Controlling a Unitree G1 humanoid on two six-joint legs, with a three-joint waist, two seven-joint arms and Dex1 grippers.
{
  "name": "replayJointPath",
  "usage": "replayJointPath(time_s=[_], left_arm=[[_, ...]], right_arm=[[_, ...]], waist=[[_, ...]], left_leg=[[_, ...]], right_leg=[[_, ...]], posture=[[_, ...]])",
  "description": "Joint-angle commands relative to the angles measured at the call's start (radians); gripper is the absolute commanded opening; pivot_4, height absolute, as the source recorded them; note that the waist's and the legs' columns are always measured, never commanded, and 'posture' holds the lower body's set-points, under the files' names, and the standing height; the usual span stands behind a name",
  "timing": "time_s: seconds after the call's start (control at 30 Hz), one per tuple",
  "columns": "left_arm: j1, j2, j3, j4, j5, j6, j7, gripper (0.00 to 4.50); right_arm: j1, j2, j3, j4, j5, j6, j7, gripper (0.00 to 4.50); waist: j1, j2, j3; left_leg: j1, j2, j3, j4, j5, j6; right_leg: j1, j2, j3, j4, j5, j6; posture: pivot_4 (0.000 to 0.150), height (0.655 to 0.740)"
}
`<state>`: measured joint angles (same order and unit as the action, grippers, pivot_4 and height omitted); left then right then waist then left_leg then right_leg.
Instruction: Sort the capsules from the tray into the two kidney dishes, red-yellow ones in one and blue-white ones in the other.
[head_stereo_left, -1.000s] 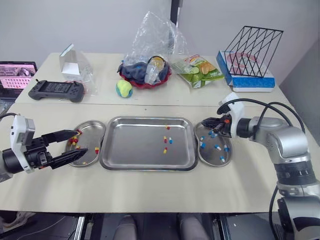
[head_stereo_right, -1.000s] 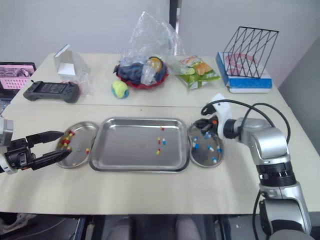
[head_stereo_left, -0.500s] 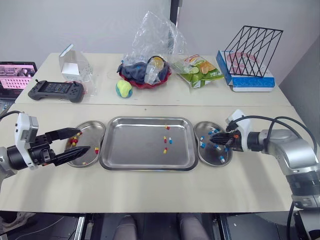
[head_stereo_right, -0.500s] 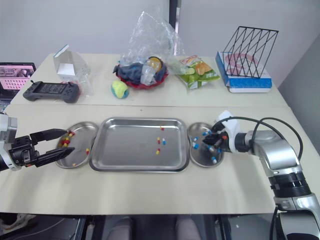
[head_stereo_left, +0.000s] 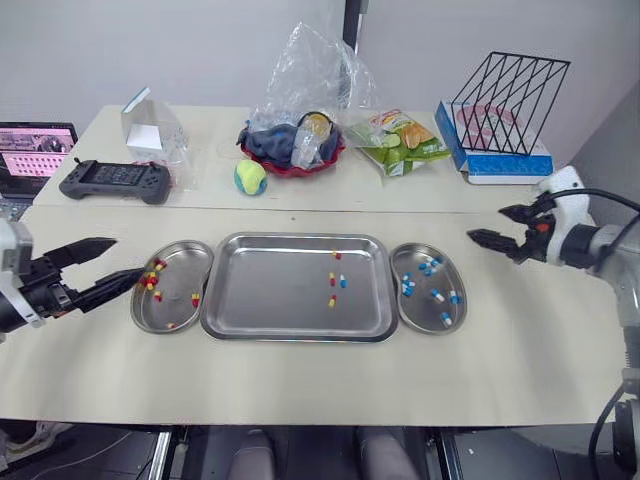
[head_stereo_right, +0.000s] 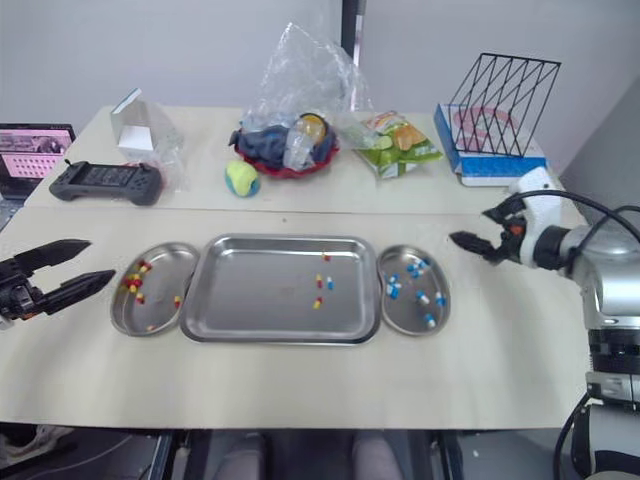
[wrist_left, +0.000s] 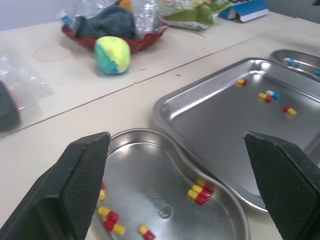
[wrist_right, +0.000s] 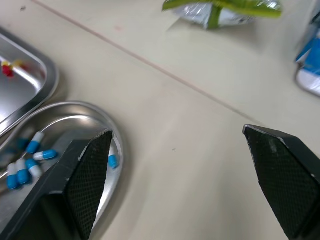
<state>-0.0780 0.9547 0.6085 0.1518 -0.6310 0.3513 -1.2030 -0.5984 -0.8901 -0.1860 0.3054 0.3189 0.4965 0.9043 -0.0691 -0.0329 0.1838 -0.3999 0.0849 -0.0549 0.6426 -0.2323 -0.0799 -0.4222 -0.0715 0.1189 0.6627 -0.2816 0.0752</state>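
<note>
The steel tray (head_stereo_left: 270, 295) lies at the table's middle with three red-yellow capsules (head_stereo_left: 331, 280) and one blue-white capsule (head_stereo_left: 341, 282) right of its centre. The left kidney dish (head_stereo_left: 176, 275) holds several red-yellow capsules (head_stereo_left: 152, 280). The right kidney dish (head_stereo_left: 423, 307) holds several blue-white capsules (head_stereo_left: 428, 268). My left gripper (head_stereo_left: 125, 258) hovers open just left of the left dish, empty. My right gripper (head_stereo_left: 485, 223) is open and empty, raised to the right of the right dish. The right wrist view has that dish (wrist_right: 75, 112) at the lower left.
Along the back of the table are a laptop (head_stereo_left: 35, 150), a black game controller (head_stereo_left: 113, 181), a clear box (head_stereo_left: 150, 125), a yellow-green ball (head_stereo_left: 249, 177), a red bowl under a plastic bag (head_stereo_left: 295, 150), a green snack bag (head_stereo_left: 400, 140) and a wire rack (head_stereo_left: 510, 90).
My right gripper went from shut over the right dish to open, then pulled away to the right. My left gripper drew back leftward off the left dish, still open.
</note>
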Motion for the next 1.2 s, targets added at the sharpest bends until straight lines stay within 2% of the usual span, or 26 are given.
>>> replayJointPath(time_s=[0.03, 0.17, 0.4, 0.63, 1.2], left_arm=[[0.013, -0.013, 0.050, 0.043, 0.009, -0.054, 0.013, 4.50], [0.035, -0.057, 0.063, 0.086, 0.037, -0.105, 0.078, 4.50], [0.054, -0.102, 0.053, 0.120, 0.061, -0.150, 0.115, 4.50], [0.008, -0.110, 0.053, 0.174, 0.081, -0.231, 0.153, 4.50], [-0.039, -0.109, 0.019, 0.216, 0.092, -0.236, 0.177, 4.50]], right_arm=[[0.020, -0.016, -0.063, 0.109, -0.016, -0.146, 0.007, 4.47], [0.045, -0.001, -0.118, 0.222, 0.010, -0.265, 0.029, 4.47], [0.090, 0.045, -0.171, 0.271, 0.038, -0.347, 0.021, 4.47], [0.116, 0.074, -0.199, 0.296, 0.039, -0.380, -0.015, 4.47], [0.115, 0.071, -0.188, 0.279, 0.029, -0.380, -0.018, 4.47]], waist=[[0.000, 0.000, 0.000], [0.001, 0.001, 0.000], [-0.001, 0.001, 0.000], [0.001, 0.001, 0.000], [0.000, 0.001, 0.000]], left_leg=[[0.000, 0.000, 0.000, 0.000, 0.000, 0.000], [0.001, 0.000, 0.001, 0.000, 0.000, 0.000], [0.002, 0.000, 0.001, 0.000, 0.000, 0.000], [0.002, -0.001, 0.001, 0.000, 0.001, -0.001], [0.002, -0.001, 0.000, 0.000, 0.001, -0.001]], right_leg=[[0.000, 0.000, 0.000, 0.000, 0.000, 0.000], [0.001, -0.001, 0.000, 0.000, 0.000, 0.000], [0.002, -0.001, 0.000, 0.001, 0.000, 0.000], [0.002, -0.001, 0.000, 0.001, 0.000, 0.000], [0.003, -0.001, 0.000, 0.002, 0.000, 0.000]], posture=[[0.150, 0.7289], [0.150, 0.7289], [0.150, 0.7289], [0.150, 0.7289], [0.150, 0.7289]])
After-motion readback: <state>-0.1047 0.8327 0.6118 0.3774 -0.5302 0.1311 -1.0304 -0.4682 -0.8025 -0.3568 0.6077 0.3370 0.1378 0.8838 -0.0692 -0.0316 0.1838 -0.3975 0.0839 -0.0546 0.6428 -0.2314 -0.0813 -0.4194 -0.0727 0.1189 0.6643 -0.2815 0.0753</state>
